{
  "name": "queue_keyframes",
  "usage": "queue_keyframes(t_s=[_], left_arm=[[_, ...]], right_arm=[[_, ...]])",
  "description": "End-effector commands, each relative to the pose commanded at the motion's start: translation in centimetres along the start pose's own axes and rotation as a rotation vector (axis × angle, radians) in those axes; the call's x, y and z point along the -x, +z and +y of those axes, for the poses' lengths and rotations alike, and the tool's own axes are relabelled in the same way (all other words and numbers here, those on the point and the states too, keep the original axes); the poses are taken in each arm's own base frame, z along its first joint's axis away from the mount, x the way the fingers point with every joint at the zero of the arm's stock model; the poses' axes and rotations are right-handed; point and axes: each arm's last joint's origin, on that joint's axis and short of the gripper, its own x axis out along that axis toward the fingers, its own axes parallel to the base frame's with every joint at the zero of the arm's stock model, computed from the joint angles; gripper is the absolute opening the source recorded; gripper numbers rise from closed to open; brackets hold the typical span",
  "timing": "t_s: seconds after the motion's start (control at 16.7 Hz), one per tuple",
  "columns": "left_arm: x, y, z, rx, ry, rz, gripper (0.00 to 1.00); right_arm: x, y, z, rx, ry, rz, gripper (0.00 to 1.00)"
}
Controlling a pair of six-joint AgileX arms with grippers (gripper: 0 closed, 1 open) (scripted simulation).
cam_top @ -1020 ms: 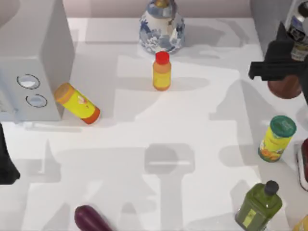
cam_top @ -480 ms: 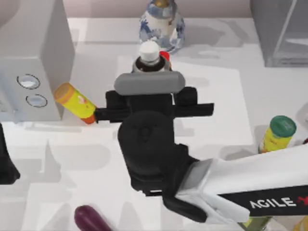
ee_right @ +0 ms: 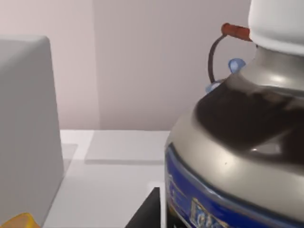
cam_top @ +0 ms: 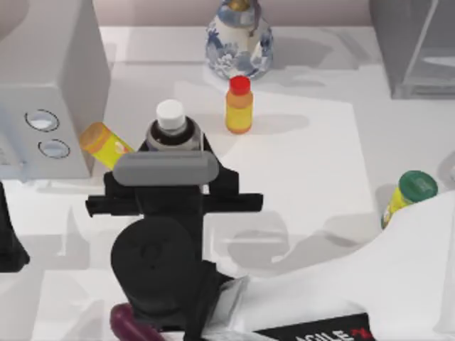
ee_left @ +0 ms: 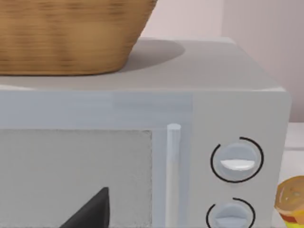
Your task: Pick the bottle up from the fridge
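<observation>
Top view: the right gripper [cam_top: 169, 167] hangs over the middle-left of the table [cam_top: 313, 156], just beside the pale grey box with two round dials [cam_top: 50, 92], on the side towards the table's centre. Its claw is closed on the bottle [cam_top: 170, 122], whose round white cap and dark shoulder stand upright just beyond the gripper's grey crossbar. The bottle is well apart from the fridge [cam_top: 416, 46], which stands at the far right corner, a long way across the table from the dial box. The orange-yellow red-capped bottle [cam_top: 239, 105] stands upright near the held bottle, on the side away from the dial box. A yellow can [cam_top: 103, 144] lies tilted against the dial box's lower corner, partly hidden by the gripper. A blue-and-white vase [cam_top: 239, 37] stands at the far edge, beyond the red-capped bottle.

In the right wrist view the bottle [ee_right: 237, 142] looms close, with a blue label band below its dark shoulder.

The left gripper [cam_top: 8, 241] sits at the table's left edge, in front of the dial box; whether its claw is wide or narrow I cannot tell.
</observation>
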Motion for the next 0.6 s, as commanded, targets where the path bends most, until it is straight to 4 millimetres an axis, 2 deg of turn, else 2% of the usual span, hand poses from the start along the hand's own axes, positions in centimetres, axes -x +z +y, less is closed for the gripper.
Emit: queue_keyframes(t_s=[0.24, 0.6], left_arm=[[0.0, 0.0, 0.0, 0.000, 0.000, 0.000, 1.00], [0.0, 0.0, 0.0, 0.000, 0.000, 0.000, 1.00]], right_arm=[[-0.6, -0.5, -0.1, 0.007, 0.000, 0.003, 0.00], [-4.5, -3.8, 0.1, 0.006, -0.001, 0.003, 0.00]])
